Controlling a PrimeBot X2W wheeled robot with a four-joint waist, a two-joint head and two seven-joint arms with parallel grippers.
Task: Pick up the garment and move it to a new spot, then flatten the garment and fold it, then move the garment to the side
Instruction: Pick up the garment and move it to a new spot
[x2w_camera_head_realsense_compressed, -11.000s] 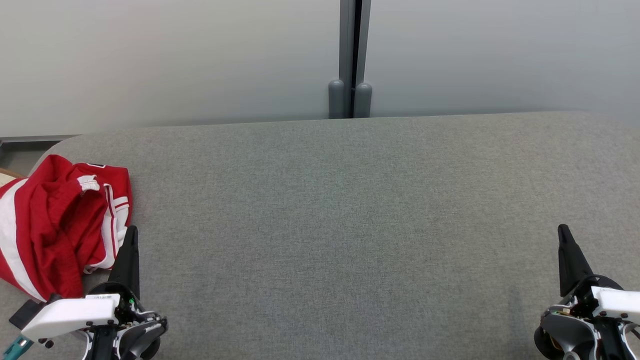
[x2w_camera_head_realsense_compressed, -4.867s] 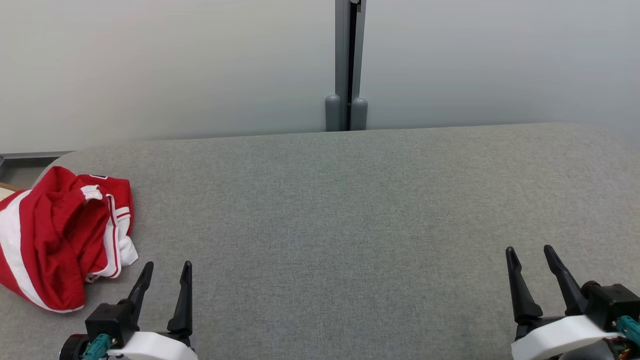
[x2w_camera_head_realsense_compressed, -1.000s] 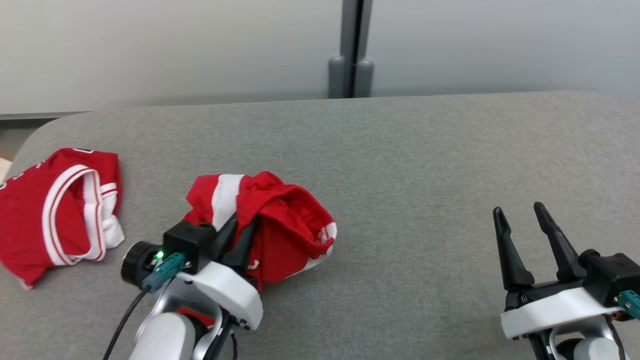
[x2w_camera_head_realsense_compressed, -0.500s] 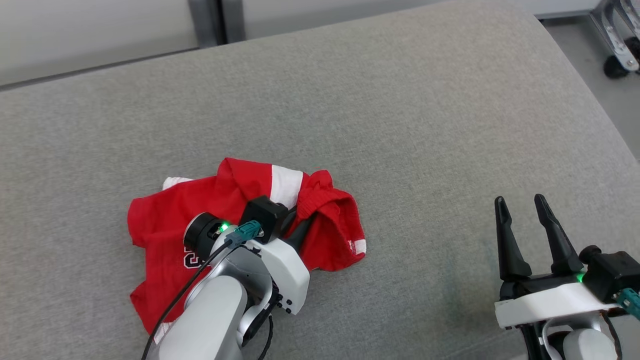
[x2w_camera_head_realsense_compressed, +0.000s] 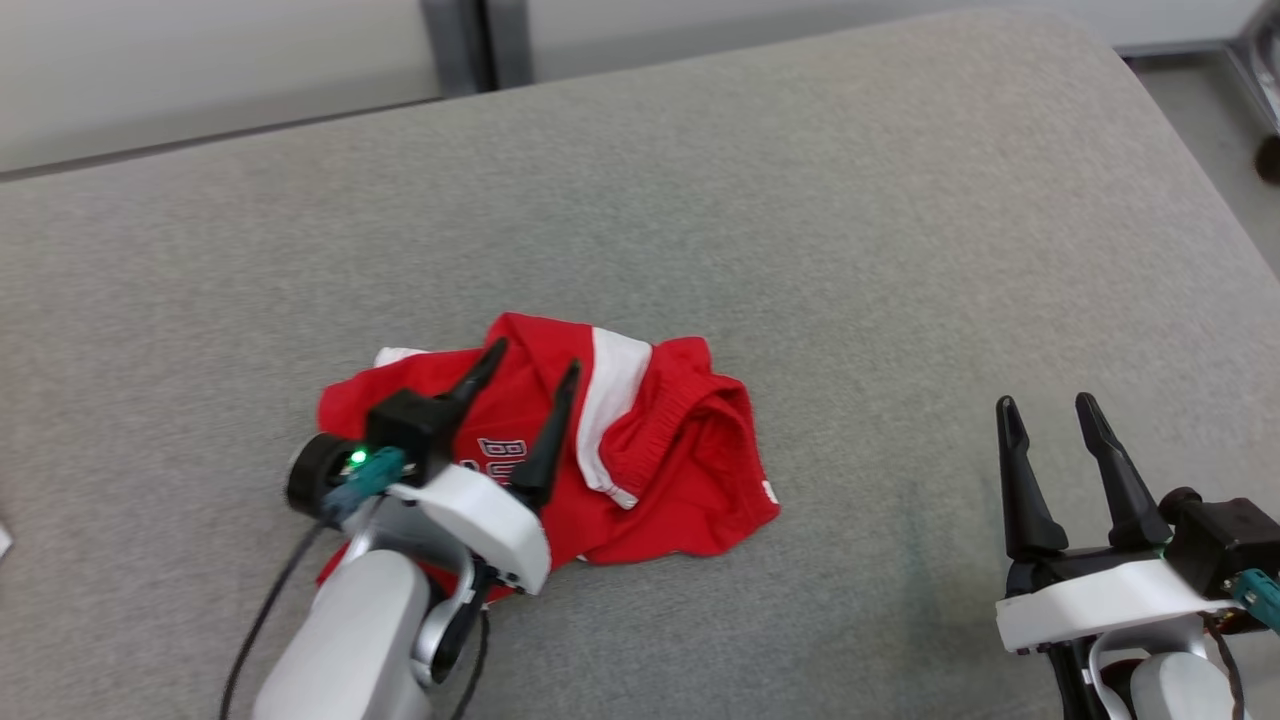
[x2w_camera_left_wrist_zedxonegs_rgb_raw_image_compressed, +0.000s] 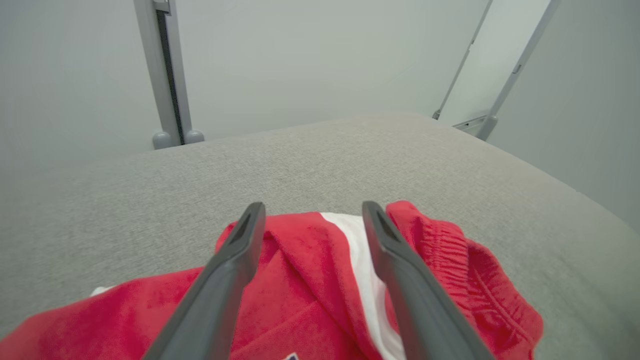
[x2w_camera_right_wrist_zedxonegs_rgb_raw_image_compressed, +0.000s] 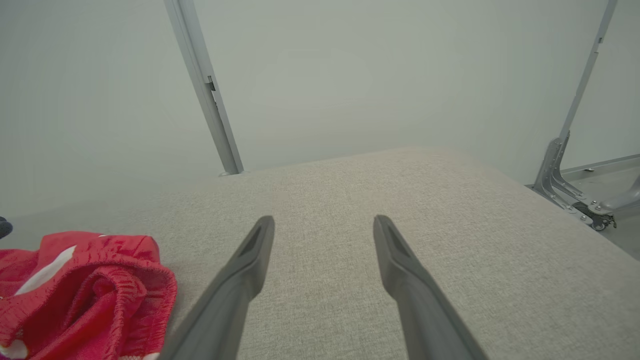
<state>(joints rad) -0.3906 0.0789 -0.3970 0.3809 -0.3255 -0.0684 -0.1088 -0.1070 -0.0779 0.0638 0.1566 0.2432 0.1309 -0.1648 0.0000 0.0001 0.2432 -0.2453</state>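
Note:
The garment (x2w_camera_head_realsense_compressed: 660, 470), red shorts with white stripes and an elastic waistband, lies crumpled near the middle of the grey padded table (x2w_camera_head_realsense_compressed: 800, 220). My left gripper (x2w_camera_head_realsense_compressed: 534, 360) hovers over its left half with both fingers spread and nothing between them. In the left wrist view the left gripper (x2w_camera_left_wrist_zedxonegs_rgb_raw_image_compressed: 310, 210) frames the garment (x2w_camera_left_wrist_zedxonegs_rgb_raw_image_compressed: 310, 270), and a white stripe runs between the fingers. My right gripper (x2w_camera_head_realsense_compressed: 1045, 405) stands open over bare table at the lower right, apart from the cloth. The right wrist view has the right gripper (x2w_camera_right_wrist_zedxonegs_rgb_raw_image_compressed: 324, 222) open and the garment (x2w_camera_right_wrist_zedxonegs_rgb_raw_image_compressed: 85, 290) at its lower left.
The table's rounded right edge (x2w_camera_head_realsense_compressed: 1190, 170) drops to the floor. A grey wall with a vertical post (x2w_camera_head_realsense_compressed: 465, 45) stands behind the table. A metal frame on casters (x2w_camera_right_wrist_zedxonegs_rgb_raw_image_compressed: 575, 185) stands on the floor past the table's right end.
My left gripper was shut on the garment and has opened, leaving it lying on the table. The head camera has shifted a little. The right gripper has stayed open in place.

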